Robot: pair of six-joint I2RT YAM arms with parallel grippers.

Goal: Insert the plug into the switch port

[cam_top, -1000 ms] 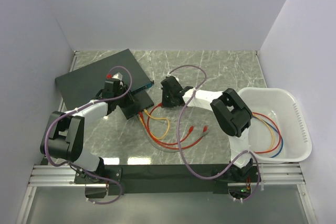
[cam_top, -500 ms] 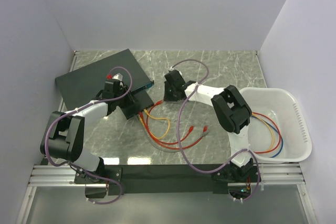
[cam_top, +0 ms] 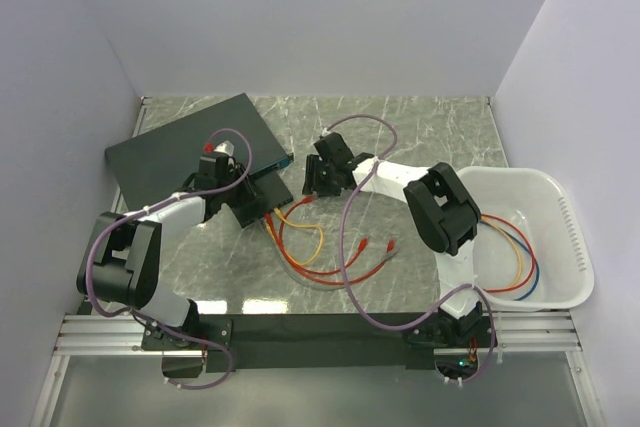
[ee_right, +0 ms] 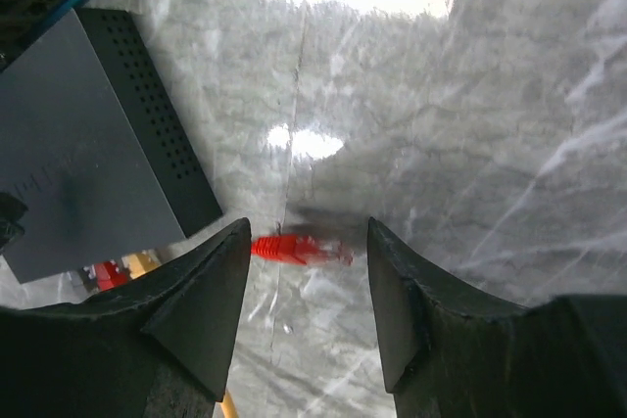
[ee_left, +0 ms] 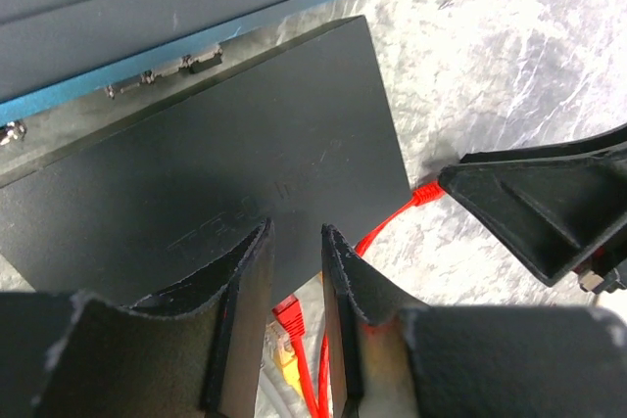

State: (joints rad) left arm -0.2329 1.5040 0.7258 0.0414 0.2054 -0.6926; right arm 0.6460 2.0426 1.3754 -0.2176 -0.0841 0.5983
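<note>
The red plug [ee_right: 294, 249] lies on the marble table between my right gripper's [ee_right: 309, 232] open jaws, touching neither finger. It sits just off the right corner of the small black box [ee_right: 78, 154]. In the left wrist view the same plug [ee_left: 424, 193] shows beside that corner. My left gripper [ee_left: 296, 232] hovers at the near edge of the box [ee_left: 216, 163], its jaws a narrow gap apart with nothing clamped. Below that gap lie another red plug [ee_left: 289, 315] and a yellow one [ee_left: 284, 364]. The switch port is hidden.
The large dark slab [cam_top: 180, 147] with a blue front strip lies behind the box [cam_top: 258, 197]. Loose red and yellow cables [cam_top: 320, 257] loop across the table's middle. A white bin [cam_top: 565, 212] holding cables stands at the right.
My right gripper has opened over the red plug, which lies on the table. It has also shifted slightly toward the back of the table. The left arm has stayed still.
</note>
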